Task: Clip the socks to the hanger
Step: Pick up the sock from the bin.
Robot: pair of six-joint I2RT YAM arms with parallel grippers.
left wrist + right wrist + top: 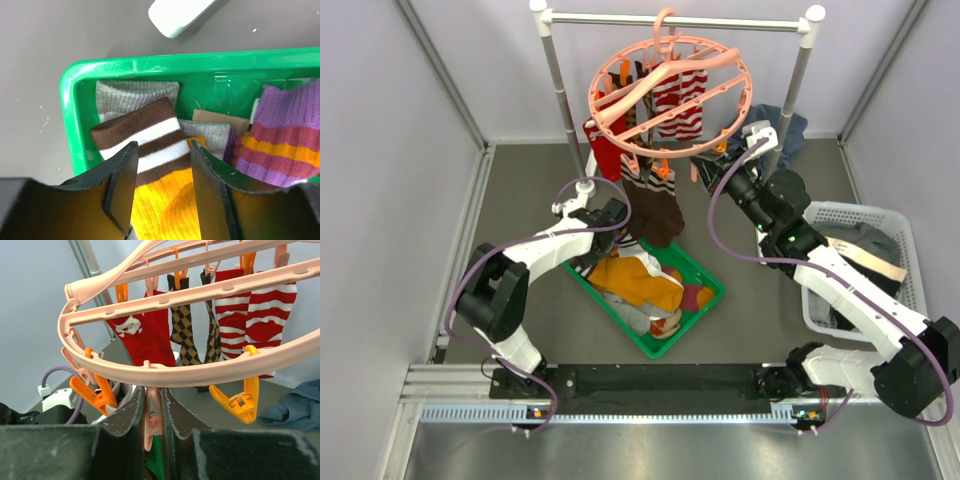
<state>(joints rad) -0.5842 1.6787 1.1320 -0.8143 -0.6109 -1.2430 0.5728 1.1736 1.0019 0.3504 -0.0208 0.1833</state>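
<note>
Left hand: on my left wrist feed the left hand has its fingers apart, one on each side of the brown-and-white cuff of a mustard sock. I cannot tell whether the pads touch the fabric.
Sock at that hand: it lies in the green tray, with the cuff pointing to 11 o'clock and the mustard body running down to 6 o'clock, out of frame.
Around it: a grey sock lies at 12 o'clock and a purple striped sock at 3 o'clock.
Right hand: the right hand is pinched together on a pink clip that hangs from the near rim of the hanger.
Hanger from that hand: the ring spreads from 10 to 2 o'clock above the fingers. An orange clip hangs just beside them at 3 o'clock.
Hung socks: beyond the rim hang a red sock, a brown diamond-pattern sock and a red-and-white striped sock.
Hard to see: the pink clip's lower end is hidden between the fingers. From above, the tray sits on the tabletop at 6 o'clock from the hanger.
</note>
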